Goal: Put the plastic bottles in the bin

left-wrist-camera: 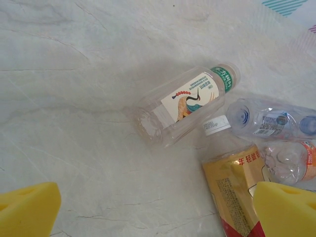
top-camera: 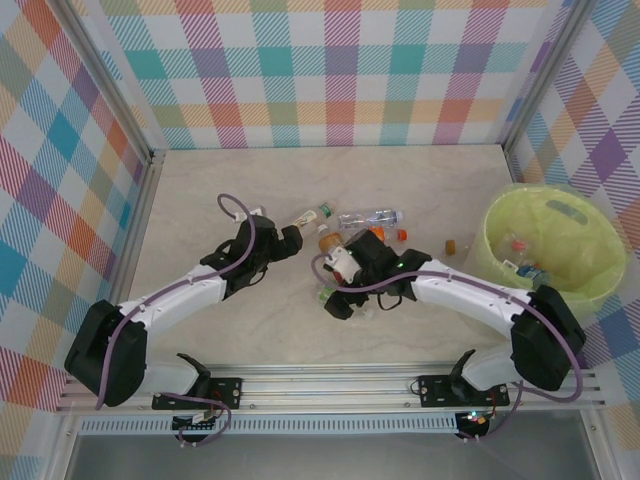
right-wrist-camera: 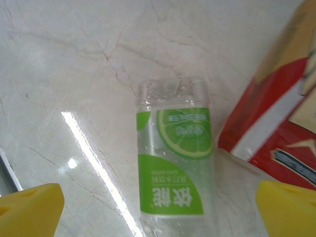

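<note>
Right wrist view: the right gripper (right-wrist-camera: 159, 212), jaws apart, hovers over a green-label bottle (right-wrist-camera: 175, 158) lying on the table (right-wrist-camera: 74, 74); the left gripper (left-wrist-camera: 156, 210) is also spread. It seems the picking step; next it should lower, close, then carry to the bin (top-camera: 600, 275).

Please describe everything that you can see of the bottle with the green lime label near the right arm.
The lime bottle is clear plastic, with a green label showing a lime slice and white characters. It lies on its side on the pale marble-look table, flat bottom away from the camera; its cap end is cut off. A red-and-gold bottle lies close beside it; contact is unclear. The open right tool hangs over it, not touching.
</note>
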You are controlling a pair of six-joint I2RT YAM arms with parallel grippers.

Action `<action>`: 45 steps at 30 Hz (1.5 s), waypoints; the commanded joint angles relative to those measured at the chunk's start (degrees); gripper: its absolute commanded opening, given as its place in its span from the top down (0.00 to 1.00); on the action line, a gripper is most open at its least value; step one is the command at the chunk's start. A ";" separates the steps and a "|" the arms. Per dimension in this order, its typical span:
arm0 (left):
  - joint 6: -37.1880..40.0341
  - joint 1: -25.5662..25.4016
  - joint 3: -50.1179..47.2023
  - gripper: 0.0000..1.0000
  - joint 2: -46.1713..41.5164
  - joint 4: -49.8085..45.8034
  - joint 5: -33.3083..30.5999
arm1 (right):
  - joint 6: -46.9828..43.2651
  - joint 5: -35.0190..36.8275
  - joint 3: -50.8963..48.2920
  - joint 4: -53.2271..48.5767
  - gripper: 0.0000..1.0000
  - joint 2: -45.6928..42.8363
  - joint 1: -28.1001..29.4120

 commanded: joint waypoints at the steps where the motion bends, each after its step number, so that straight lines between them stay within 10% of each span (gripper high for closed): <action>1: -1.41 0.87 -1.61 0.00 -1.22 -0.45 -1.03 | 0.07 3.68 -0.74 5.03 0.00 3.20 1.54; 14: -2.42 1.25 -2.46 0.00 -1.08 -0.40 -0.73 | 1.04 5.19 2.25 2.89 0.01 13.88 4.25; 23: -2.85 1.50 -2.44 0.00 -0.73 0.11 -0.22 | 2.59 9.47 1.98 3.94 0.20 16.04 6.38; 33: -1.89 2.02 -2.20 0.00 -0.97 0.41 -0.60 | -1.27 10.00 -0.97 5.33 0.53 3.79 6.95; 45: -2.30 2.74 -2.58 0.00 -1.03 1.82 0.37 | -4.01 18.48 1.50 4.16 0.53 -17.97 6.04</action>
